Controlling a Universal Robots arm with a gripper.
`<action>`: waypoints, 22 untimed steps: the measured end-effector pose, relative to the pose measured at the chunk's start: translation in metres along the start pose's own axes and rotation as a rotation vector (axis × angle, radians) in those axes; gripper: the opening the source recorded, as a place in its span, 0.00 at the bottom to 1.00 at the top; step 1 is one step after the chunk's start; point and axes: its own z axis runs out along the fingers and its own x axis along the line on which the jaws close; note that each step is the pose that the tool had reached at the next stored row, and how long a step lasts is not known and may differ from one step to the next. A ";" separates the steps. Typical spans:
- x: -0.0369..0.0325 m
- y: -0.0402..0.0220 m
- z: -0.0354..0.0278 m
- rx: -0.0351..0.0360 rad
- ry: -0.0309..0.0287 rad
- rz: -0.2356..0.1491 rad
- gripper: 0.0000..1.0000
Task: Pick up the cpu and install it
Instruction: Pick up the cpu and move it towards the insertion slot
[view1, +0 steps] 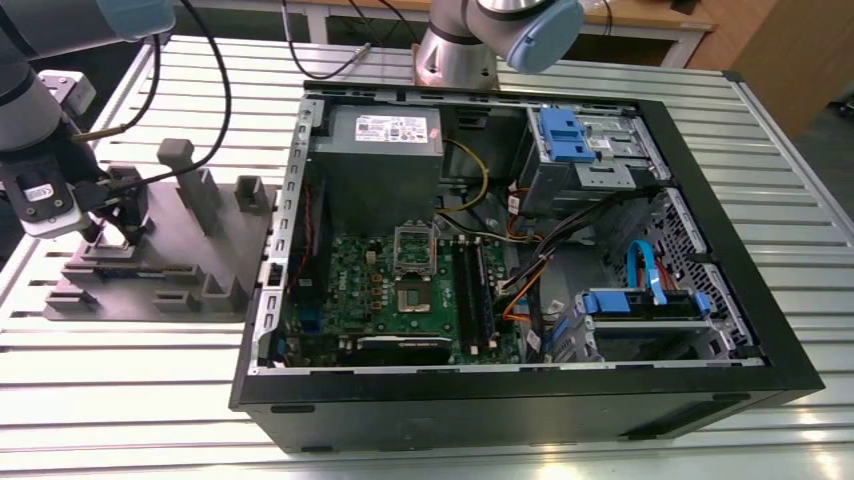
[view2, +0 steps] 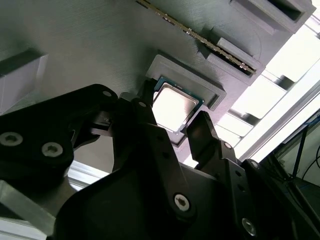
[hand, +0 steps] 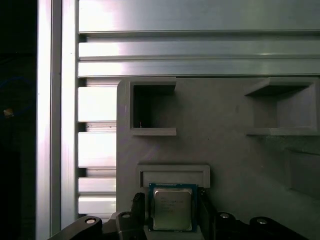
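Second wrist view looked past the black pincer (view2: 172, 111), whose bulk hid much of the grey block tray (view2: 75, 50) behind it. Its two fingers (view2: 142, 114) stood apart, one on each side of the cpu (view2: 174, 104), which lay flat in a shallow raised seat of the tray. Whether the pads touched the chip's edges could not be made out. First wrist view showed the chip's silver top face-on between the fingertips. Beyond the pincer lay two square pockets (hand: 152, 107), then the tray's edge against the slatted metal table (hand: 100, 100). Exterior view took in the open computer case (view1: 534, 400) with its green board (view1: 400, 290), well apart from the pincer across the grey tray. There the pincer's tips were hard to make out among the tray's upright blocks.
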 end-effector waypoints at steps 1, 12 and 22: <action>0.0000 0.0000 0.0000 0.0000 0.0000 0.000 0.54; 0.0000 0.0000 0.0001 0.0001 0.0000 0.000 0.47; 0.0000 0.0003 -0.0079 0.0002 0.0000 0.000 0.47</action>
